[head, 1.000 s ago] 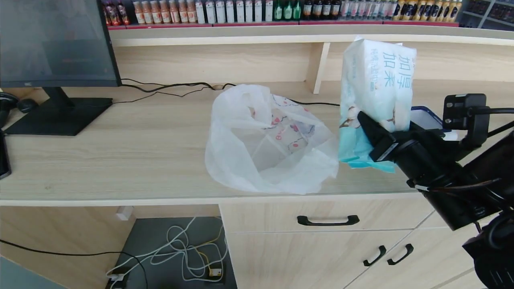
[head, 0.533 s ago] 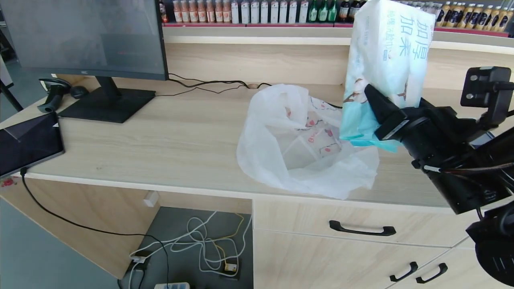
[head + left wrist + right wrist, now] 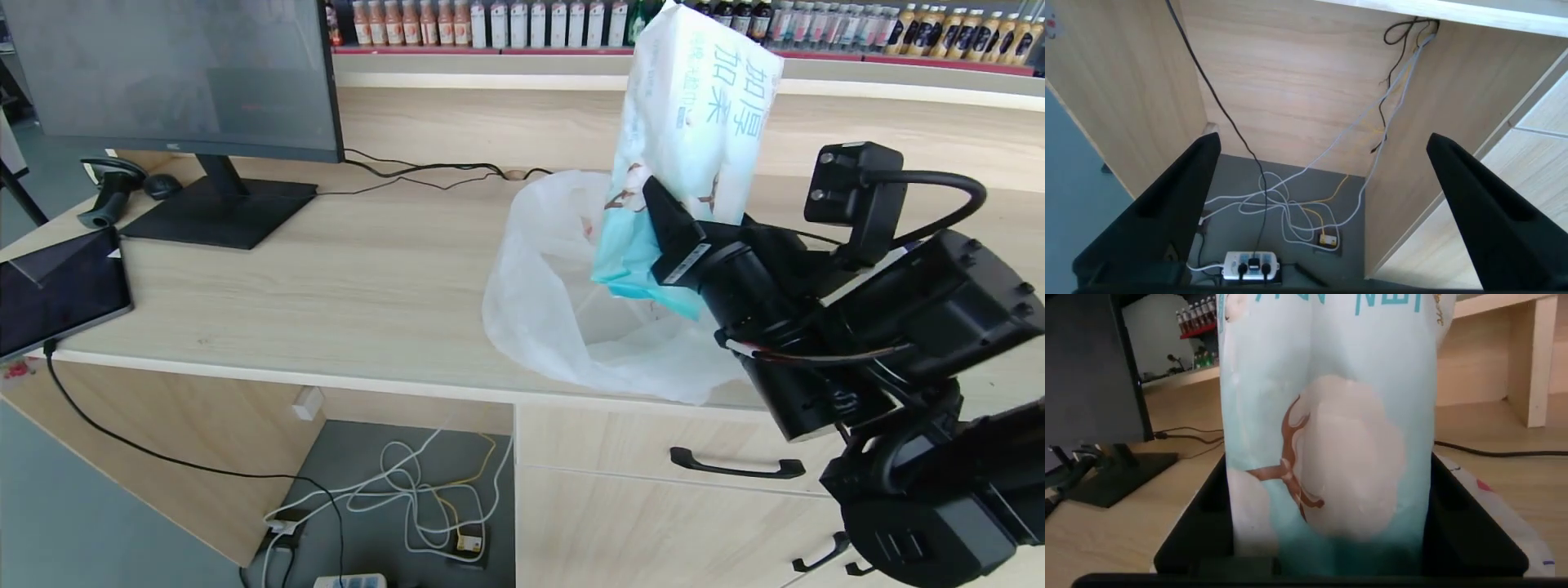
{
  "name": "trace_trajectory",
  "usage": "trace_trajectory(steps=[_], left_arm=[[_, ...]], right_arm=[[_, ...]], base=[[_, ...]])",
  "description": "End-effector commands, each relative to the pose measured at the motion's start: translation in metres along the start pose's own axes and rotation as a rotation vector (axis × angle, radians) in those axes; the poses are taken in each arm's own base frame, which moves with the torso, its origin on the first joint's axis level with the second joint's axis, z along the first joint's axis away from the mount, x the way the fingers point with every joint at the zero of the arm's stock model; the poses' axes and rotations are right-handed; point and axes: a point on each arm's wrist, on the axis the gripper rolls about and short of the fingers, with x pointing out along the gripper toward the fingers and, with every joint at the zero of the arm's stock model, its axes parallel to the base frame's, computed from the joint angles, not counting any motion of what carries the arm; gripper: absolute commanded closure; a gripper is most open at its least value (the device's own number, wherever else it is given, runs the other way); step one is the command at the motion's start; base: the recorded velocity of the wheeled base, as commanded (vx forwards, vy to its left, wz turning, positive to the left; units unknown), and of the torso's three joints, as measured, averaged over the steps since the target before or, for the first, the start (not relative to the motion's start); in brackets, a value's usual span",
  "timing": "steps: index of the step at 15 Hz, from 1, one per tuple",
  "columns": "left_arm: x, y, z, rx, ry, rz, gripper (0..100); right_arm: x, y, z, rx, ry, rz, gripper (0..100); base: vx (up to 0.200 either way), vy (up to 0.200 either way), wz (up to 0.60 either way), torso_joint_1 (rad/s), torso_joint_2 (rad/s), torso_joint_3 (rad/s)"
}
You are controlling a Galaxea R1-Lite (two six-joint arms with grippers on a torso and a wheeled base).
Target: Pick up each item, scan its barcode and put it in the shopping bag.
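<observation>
My right gripper [image 3: 653, 224] is shut on a tall white-and-teal tissue pack [image 3: 694, 114], held upright above the open mouth of the white plastic shopping bag [image 3: 555, 310] on the wooden counter. In the right wrist view the tissue pack [image 3: 1327, 433] stands between the black fingers [image 3: 1200, 518]. The bag holds a pack with red print, seen faintly through the plastic. A handheld barcode scanner [image 3: 110, 192] rests at the counter's far left, beside the monitor. My left gripper [image 3: 1323, 204] hangs open below the counter, with nothing between its fingers.
A monitor [image 3: 175, 77] on a black stand and a tablet [image 3: 57, 290] occupy the counter's left. Cables [image 3: 424, 171] run along the back. A raised ledge [image 3: 506, 82] with bottle shelves lies behind. Drawers [image 3: 735, 469] sit below the counter edge. A power strip [image 3: 1251, 264] and wires lie on the floor.
My right gripper has carried the tissue pack up and left, from beside the bag to over its mouth. The head camera also turned left a second ago.
</observation>
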Motion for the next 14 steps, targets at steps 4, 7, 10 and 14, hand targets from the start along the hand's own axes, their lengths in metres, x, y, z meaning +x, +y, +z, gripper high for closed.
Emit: trace_trajectory(steps=[4, 7, 10, 14], left_arm=[[0.0, 0.0, 0.0, -0.001, 0.0, 0.0, 0], [0.0, 0.0, 0.0, 0.0, 0.0, 0.0, 0], [0.0, 0.0, 0.0, 0.0, 0.0, 0.001, 0], [0.0, 0.0, 0.0, 0.0, 0.0, 0.0, 0]], right_arm=[[-0.006, 0.007, -0.049, -0.032, 0.129, 0.001, 100], [-0.033, 0.012, -0.044, -0.021, 0.192, 0.051, 100], [-0.011, 0.021, -0.018, 0.045, 0.208, 0.049, 100], [0.004, 0.019, 0.01, 0.054, 0.318, 0.006, 100]], base=[[0.0, 0.0, 0.0, 0.0, 0.0, 0.0], [0.0, 0.0, 0.0, 0.0, 0.0, 0.0], [0.0, 0.0, 0.0, 0.0, 0.0, 0.0], [0.0, 0.0, 0.0, 0.0, 0.0, 0.0]])
